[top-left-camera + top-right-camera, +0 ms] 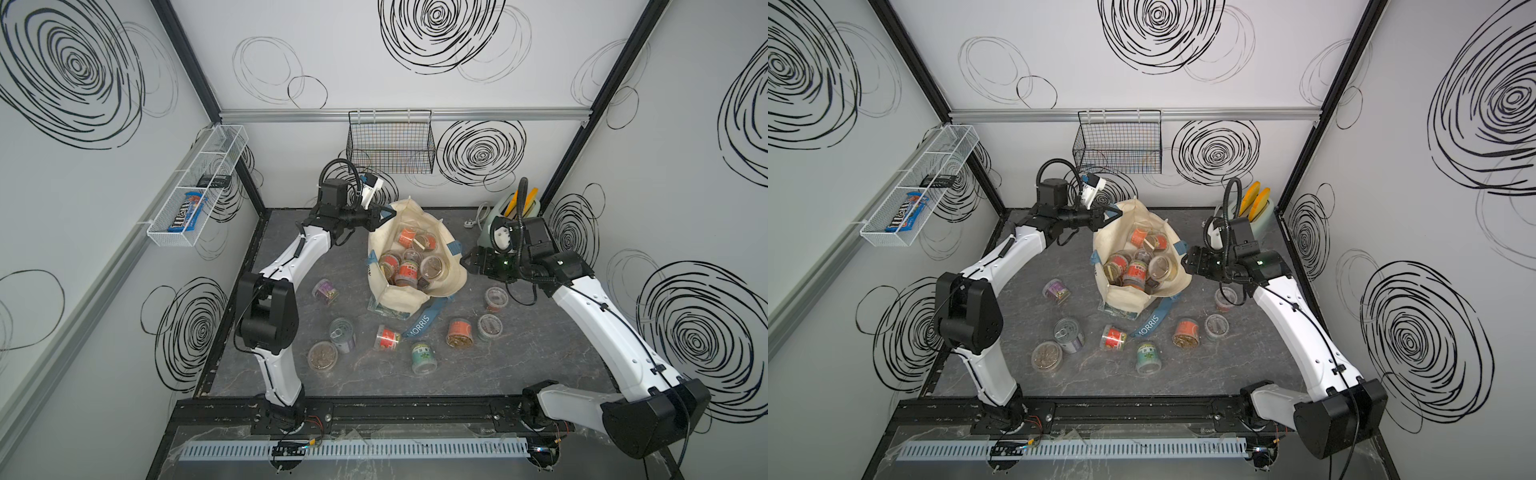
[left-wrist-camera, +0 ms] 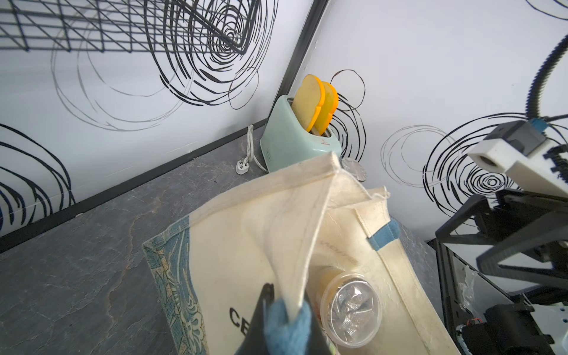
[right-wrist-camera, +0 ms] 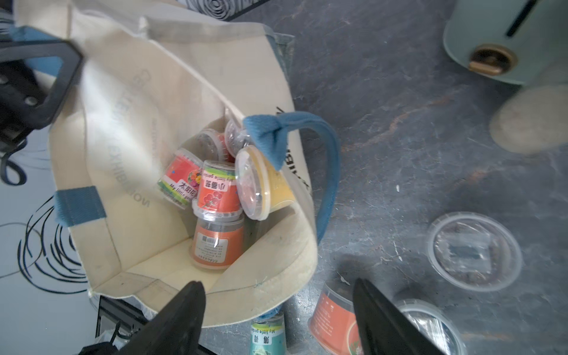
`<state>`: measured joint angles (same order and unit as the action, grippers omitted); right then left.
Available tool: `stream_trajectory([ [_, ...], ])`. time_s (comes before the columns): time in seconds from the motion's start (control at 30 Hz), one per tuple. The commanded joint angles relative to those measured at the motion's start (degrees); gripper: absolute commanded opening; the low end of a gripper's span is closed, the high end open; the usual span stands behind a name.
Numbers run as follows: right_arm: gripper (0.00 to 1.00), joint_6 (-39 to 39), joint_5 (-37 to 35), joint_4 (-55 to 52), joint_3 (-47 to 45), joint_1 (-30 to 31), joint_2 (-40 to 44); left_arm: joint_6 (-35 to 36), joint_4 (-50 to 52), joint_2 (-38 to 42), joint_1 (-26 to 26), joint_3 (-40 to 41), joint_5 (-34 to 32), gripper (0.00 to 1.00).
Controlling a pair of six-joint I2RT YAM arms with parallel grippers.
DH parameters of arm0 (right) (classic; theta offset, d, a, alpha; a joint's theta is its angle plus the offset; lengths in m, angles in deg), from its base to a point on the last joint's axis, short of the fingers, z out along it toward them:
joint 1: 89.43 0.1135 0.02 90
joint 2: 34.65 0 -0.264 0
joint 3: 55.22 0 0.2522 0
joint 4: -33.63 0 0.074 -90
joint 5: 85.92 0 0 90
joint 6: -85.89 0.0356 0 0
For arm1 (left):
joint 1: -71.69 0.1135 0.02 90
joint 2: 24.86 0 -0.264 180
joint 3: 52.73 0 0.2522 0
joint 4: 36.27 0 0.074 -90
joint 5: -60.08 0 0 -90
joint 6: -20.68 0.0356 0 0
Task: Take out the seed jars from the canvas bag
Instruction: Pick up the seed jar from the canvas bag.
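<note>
Both top views: your canvas bag stands mid-surface, mouth open, seed jars piled inside. Loose jars scattered in front of bag, toaster in far right corner. Open room along front edge.
Left wrist: your left hand clamped on bag rim at blue handle.
Right wrist: your right hand spread wide, holding nothing, just beside bag rim, jars in sight inside.
</note>
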<state>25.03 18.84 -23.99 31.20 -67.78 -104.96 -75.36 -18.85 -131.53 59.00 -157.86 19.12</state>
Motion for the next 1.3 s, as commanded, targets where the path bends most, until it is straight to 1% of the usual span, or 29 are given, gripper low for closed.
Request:
stream_trajectory([
  [0.0,0.85,0.83,0.75,3.31,3.22,5.36,-2.19,0.22,-6.72,2.74,-0.07,-0.65,2.95,0.00],
  [0.07,0.88,2.40,-3.45,1.81,5.49,9.32,-5.30,0.28,-6.83,2.79,-0.19,-0.65,2.78,0.00],
  [0.13,0.92,5.65,-7.95,-0.16,7.70,11.91,-8.78,0.16,-6.83,2.86,-0.40,-0.74,2.66,0.00],
  [0.23,0.98,12.98,-13.67,-0.91,8.99,15.27,-12.96,0.20,-6.76,2.96,-0.58,-0.69,2.73,0.00],
  [0.33,0.97,19.12,-19.66,-0.10,9.29,17.72,-16.18,0.41,-6.70,3.14,-0.67,-0.73,2.72,0.00],
  [0.37,0.97,20.90,-22.82,-0.57,10.10,18.56,-17.47,0.42,-6.74,3.22,-0.67,-0.73,2.71,0.00],
  [0.47,0.97,21.64,-32.03,-1.86,12.86,21.54,-21.98,0.42,-6.69,3.36,-0.75,-0.80,2.73,0.00],
  [0.5,0.97,21.91,-33.62,-2.88,14.44,22.05,-23.70,0.42,-6.71,3.40,-0.76,-0.81,2.73,0.00],
  [0.7,0.97,22.02,-39.99,-13.46,24.41,22.47,-34.06,0.68,-6.53,3.73,-0.72,-0.61,3.08,0.00],
  [0.83,0.97,25.26,-43.56,-23.42,32.21,22.80,-41.16,1.04,-6.51,3.95,-0.71,-0.36,3.17,0.00],
  [0.93,0.97,25.84,-46.06,-27.61,36.39,23.35,-44.57,1.07,-6.57,3.91,-0.69,-0.38,3.25,0.00],
  [1.27,0.97,25.10,-42.56,-21.54,32.98,22.58,-44.45,0.72,-7.01,3.88,-0.60,-0.21,3.87,0.00],
])
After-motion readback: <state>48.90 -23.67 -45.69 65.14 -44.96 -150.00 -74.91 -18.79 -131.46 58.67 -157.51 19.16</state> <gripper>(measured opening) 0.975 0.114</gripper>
